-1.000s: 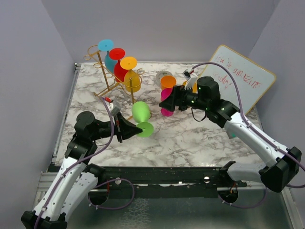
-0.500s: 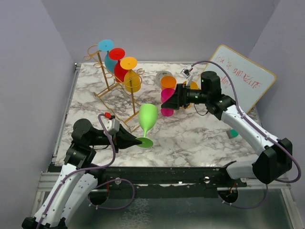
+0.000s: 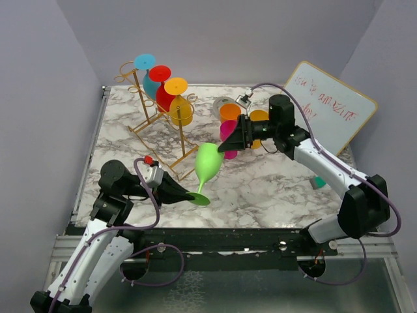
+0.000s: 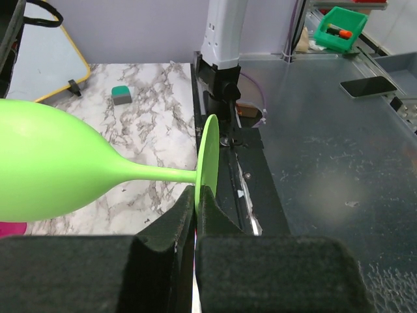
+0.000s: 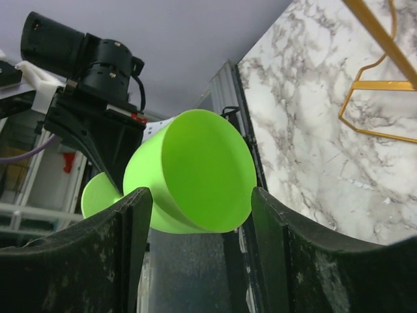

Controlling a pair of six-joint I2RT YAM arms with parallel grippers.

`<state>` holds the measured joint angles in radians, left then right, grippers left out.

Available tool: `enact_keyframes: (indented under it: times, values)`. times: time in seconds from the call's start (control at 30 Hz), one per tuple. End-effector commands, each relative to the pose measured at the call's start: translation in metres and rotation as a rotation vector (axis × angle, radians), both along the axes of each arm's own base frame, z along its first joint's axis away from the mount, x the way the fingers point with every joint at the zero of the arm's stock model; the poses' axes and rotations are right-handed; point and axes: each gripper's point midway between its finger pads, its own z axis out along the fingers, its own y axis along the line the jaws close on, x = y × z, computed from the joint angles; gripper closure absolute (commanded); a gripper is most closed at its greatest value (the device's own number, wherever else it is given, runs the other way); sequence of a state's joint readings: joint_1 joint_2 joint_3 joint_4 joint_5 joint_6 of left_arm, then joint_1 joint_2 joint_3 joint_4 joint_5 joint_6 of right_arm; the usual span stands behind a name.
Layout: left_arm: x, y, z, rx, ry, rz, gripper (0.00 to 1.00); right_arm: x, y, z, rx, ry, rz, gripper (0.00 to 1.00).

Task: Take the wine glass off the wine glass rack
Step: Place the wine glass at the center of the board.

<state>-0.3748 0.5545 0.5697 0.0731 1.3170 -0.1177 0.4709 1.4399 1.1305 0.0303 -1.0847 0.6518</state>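
Note:
My left gripper (image 3: 189,195) is shut on the round foot of a green wine glass (image 3: 207,164) and holds it off the rack, nearly level, bowl toward the back. In the left wrist view the foot (image 4: 208,153) is pinched between my fingers (image 4: 171,225). My right gripper (image 3: 228,145) is open beside the bowl's rim. In the right wrist view the green bowl (image 5: 195,171) sits between my open fingers (image 5: 133,228). The gold wire rack (image 3: 155,117) stands at the back left with blue, red and yellow glasses hanging on it.
Orange, pink and clear glasses (image 3: 229,112) stand on the marble table (image 3: 273,189) behind my right gripper. A whiteboard (image 3: 332,107) leans at the back right. A small green eraser (image 3: 317,183) lies by the right arm.
My left gripper has tilted the green glass to the right. My right gripper has moved left and down until its open fingers are at the bowl.

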Motion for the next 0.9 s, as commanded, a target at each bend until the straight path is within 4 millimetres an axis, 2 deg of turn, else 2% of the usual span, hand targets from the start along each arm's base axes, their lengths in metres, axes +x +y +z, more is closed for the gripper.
enact_keyframes:
  times: [0.0, 0.23, 0.47, 0.7, 0.87]
  values:
    - [-0.008, 0.001, 0.001, -0.014, -0.076, -0.051, 1.0, -0.019, 0.001, 0.017, 0.066, 0.002, 0.16, 0.34]
    - [-0.005, 0.0, -0.002, -0.011, -0.09, -0.065, 1.0, -0.042, 0.0, 0.024, 0.128, 0.064, 0.289, 0.44]
    - [-0.002, -0.001, -0.002, -0.01, -0.106, -0.08, 1.0, -0.047, 0.002, 0.025, 0.134, 0.069, 0.323, 0.5]
    - [0.0, -0.003, -0.003, -0.006, -0.098, -0.082, 1.0, -0.051, 0.001, 0.025, 0.131, 0.071, 0.35, 0.62]
    - [0.001, -0.003, -0.003, -0.006, -0.097, -0.077, 1.0, -0.054, 0.0, 0.026, 0.132, 0.064, 0.357, 0.8]
